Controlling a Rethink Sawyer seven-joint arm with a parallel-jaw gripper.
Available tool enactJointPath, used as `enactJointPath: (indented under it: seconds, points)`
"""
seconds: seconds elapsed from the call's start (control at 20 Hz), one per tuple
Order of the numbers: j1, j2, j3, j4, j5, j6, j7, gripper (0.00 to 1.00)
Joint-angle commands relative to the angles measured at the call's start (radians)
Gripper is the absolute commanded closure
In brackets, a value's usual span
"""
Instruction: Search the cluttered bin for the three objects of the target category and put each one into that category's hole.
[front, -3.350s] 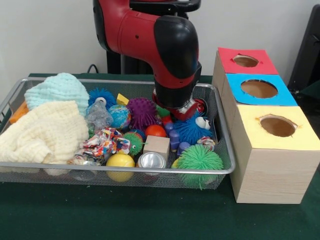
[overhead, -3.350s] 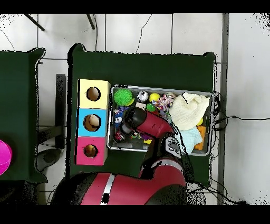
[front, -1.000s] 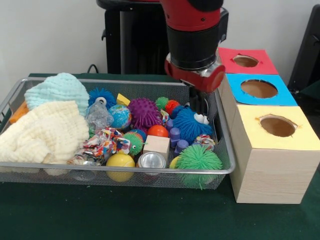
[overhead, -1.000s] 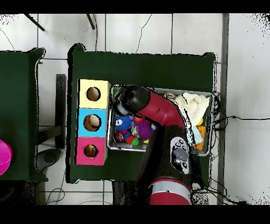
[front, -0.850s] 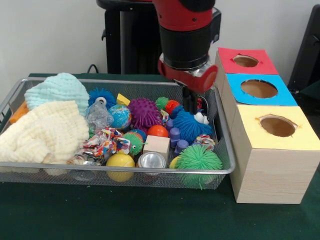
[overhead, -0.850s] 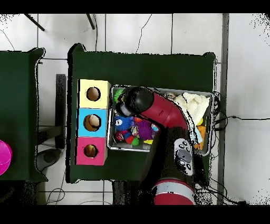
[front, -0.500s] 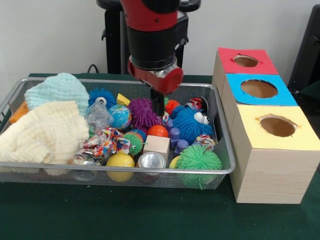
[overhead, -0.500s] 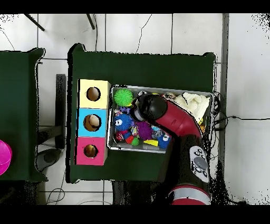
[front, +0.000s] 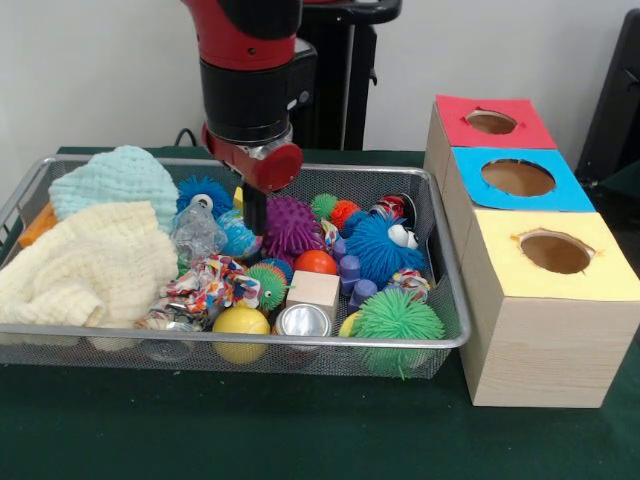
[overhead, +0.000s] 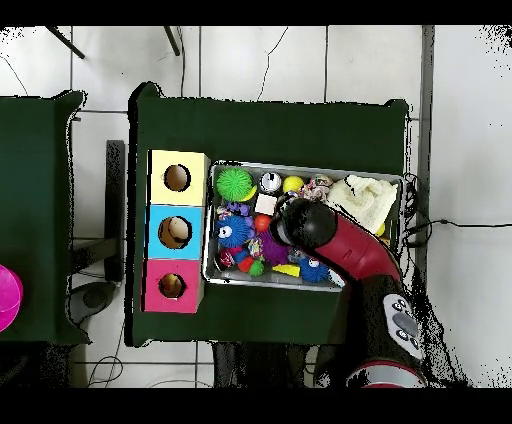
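Nearest, bare green table (front: 300, 440) fronts the wire bin (front: 250, 342), its toys packed rim to rim beside the three-holed box (front: 540, 330), while farther in the tool (front: 254, 212) dips by the globe ball (front: 236, 238), its opening impossible to tell.

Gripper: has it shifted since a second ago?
Yes. In the front view the gripper has swung left, away from the boxes, and now hangs over the globe ball.
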Motion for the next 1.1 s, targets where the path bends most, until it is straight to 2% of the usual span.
enactJointPath:
  seconds: [0.05, 0.4, 0.75, 1.1]
  points:
    - [-0.050, 0.019, 0.100, 0.126, -0.086, -0.086, 0.016, 1.00]
    - [-0.112, 0.024, 0.157, 0.149, -0.105, -0.110, 0.014, 1.00]
    - [-0.136, 0.023, 0.171, 0.143, -0.132, -0.107, 0.019, 1.00]
    - [-0.205, -0.070, 0.190, 0.217, -0.180, -0.063, -0.031, 1.00]
